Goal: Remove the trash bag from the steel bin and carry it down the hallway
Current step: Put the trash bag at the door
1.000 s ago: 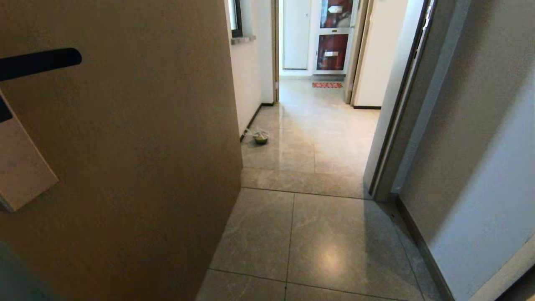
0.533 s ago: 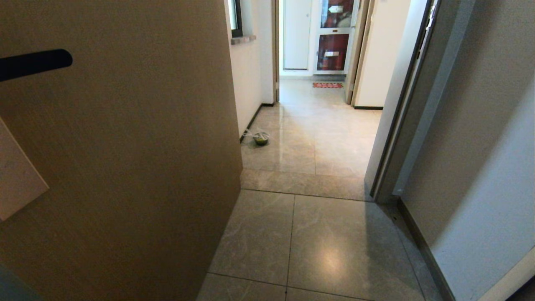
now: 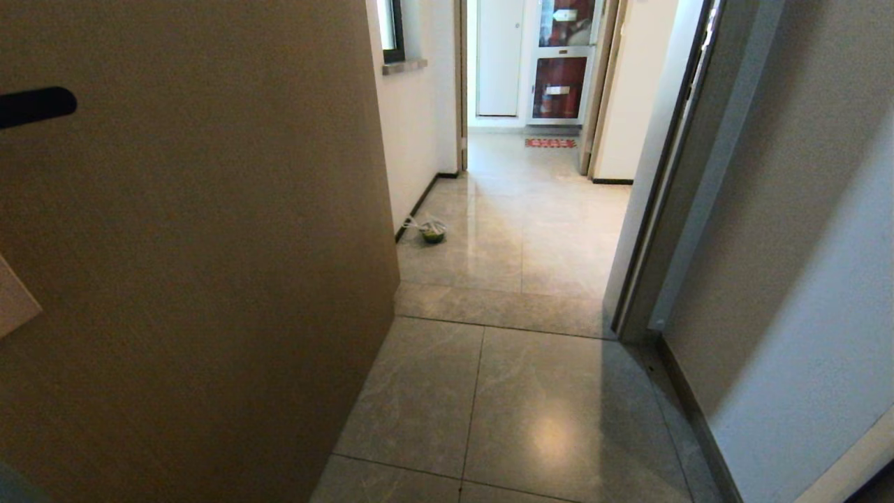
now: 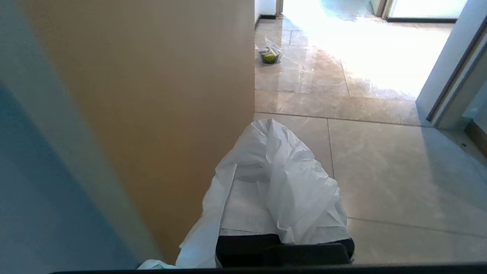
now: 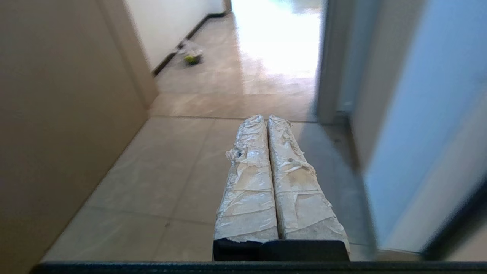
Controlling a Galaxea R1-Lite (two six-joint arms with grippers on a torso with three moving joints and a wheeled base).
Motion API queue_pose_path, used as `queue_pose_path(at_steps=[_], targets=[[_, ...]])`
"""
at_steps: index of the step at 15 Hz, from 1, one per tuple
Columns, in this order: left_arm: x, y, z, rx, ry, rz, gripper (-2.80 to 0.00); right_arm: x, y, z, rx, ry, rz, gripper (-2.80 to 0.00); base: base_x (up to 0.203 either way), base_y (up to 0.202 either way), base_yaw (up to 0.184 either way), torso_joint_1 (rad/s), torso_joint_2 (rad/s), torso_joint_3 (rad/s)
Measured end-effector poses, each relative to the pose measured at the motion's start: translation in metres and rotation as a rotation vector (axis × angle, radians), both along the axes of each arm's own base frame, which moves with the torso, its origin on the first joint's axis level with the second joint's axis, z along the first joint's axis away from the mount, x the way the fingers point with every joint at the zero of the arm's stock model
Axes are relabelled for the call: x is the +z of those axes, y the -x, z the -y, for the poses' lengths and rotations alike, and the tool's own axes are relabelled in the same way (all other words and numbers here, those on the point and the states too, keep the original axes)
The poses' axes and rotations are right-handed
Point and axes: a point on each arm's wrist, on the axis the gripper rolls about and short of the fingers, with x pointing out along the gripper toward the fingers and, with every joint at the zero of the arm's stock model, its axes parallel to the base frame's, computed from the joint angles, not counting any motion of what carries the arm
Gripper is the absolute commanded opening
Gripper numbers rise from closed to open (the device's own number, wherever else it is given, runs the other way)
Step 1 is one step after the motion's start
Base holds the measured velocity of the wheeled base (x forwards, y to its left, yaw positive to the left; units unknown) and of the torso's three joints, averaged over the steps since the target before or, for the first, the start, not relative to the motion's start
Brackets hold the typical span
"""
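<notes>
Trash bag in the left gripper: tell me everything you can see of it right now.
The trash bag is thin, crinkled white plastic, bunched and draped over the left gripper, which is shut on it. It shows only in the left wrist view; a fold rises to a peak in front, and loose film trails down beside the brown door. Its contents and handles cannot be made out.

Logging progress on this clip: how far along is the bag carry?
Done: the trash bag is out; no bin is in view, and the left gripper is shut on it. In hand: passing the brown door. Left: the hallway ahead. The right gripper is shut, empty.
</notes>
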Motion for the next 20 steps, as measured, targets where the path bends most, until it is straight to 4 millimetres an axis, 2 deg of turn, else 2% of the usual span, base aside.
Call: queue_pose_path(at_steps=[11,17,20], targets=[[-0.0001,0.0,0.0,0.001,0.003,0.0,-2.8,0.0,0.0,0.0,0.0,0.0,0.0,-2.8,0.0,-0.19,-0.001,0.001,0.0,0.002],[-0.0001,-0.0001,0.0,0.001,0.003,0.0,-2.8,0.0,0.0,0.0,-0.001,0.0,0.0,-2.8,0.0,-0.016,0.0,0.0,0.0,0.0],[-0.0001,-0.0001,0.0,0.0,0.001,0.001,-2.8,0.0,0.0,0.0,-0.001,0.0,0.0,-2.8,0.178,0.0,0.002,0.005,0.01,0.005]])
